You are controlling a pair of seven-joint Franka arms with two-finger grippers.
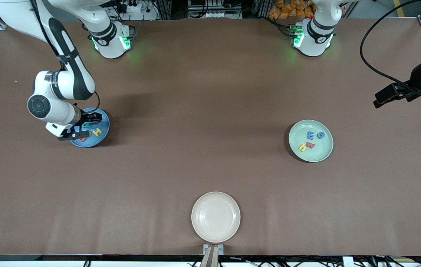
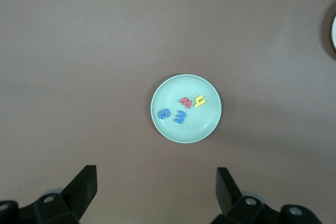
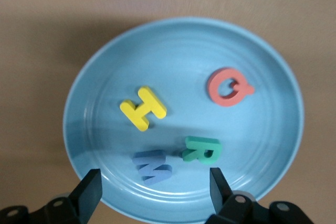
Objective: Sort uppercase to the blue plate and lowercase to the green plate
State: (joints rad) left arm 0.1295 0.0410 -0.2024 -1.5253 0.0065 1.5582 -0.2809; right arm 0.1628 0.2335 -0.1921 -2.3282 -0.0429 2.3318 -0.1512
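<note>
- A cream plate (image 1: 216, 217) lies nearest the front camera, at the middle of the table's near edge, with nothing on it.
- The green plate (image 1: 325, 150) is round, shallow and pale mint. It sits toward the left arm's end of the table, farther from the front camera than the cream plate.
- Four small foam letters lie grouped in the green plate: a blue m (image 1: 311, 135), a blue p/q shape (image 1: 320, 135), a red w (image 1: 310, 144) and a yellow h (image 1: 302, 148).
- The left gripper (image 2: 156, 192) waits high in the air at its own end of the table, well apart from the green plate. Its fingers are spread wide with nothing between them.
- The blue plate (image 1: 104, 129) is round and shallow, and sits toward the right arm's end of the table.
- Four foam capitals lie in the blue plate: a yellow H (image 3: 143, 108), a red Q (image 3: 229, 86), a teal R (image 3: 201, 149) and a blue N (image 3: 152, 165).
- The right gripper (image 3: 155, 190) hangs low over the blue plate. Its fingers stand apart and hold nothing.
- The blue N and teal R lie side by side just beneath the gap between those fingers; the yellow H and red Q lie a little farther out.
</note>
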